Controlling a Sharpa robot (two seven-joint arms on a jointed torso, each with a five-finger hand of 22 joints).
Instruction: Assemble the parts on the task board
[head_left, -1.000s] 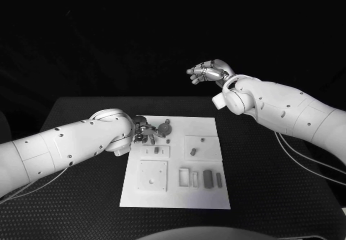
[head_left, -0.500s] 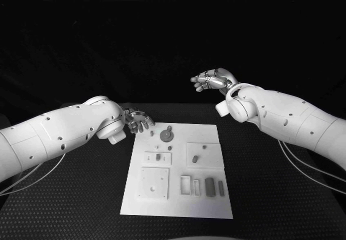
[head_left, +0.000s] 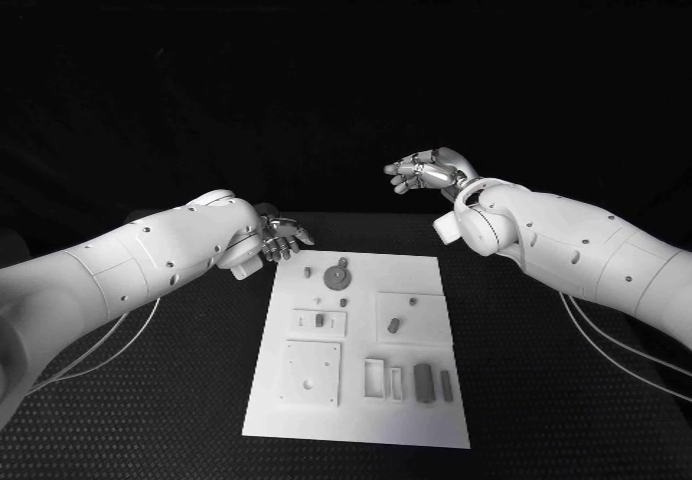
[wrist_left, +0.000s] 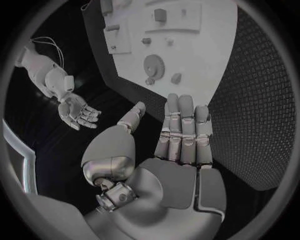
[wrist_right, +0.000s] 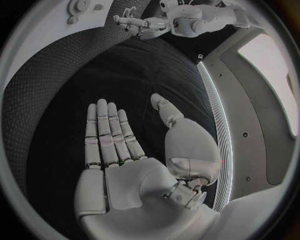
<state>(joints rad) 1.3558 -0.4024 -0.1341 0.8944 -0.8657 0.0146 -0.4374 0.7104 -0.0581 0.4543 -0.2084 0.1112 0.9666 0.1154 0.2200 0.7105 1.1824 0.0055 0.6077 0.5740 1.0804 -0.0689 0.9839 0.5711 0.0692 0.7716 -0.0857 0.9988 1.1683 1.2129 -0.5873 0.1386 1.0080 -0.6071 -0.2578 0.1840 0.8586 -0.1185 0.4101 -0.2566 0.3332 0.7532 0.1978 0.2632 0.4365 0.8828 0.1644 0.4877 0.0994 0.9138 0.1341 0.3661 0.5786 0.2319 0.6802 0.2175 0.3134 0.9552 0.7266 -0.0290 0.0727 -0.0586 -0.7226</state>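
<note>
While both the left hand (head_left: 280, 238) and right hand (head_left: 420, 170) hang empty with fingers spread, the left should descend on the small peg (head_left: 338, 274) just beside it on the task board (head_left: 418, 420).

Black textured table (head_left: 173, 400); white task board (head_left: 361, 410) lies flat at its middle, small parts on board.

The white task board (head_left: 361, 390) lies flat mid-table, small grey parts (head_left: 421, 379) scattered across it.
</note>
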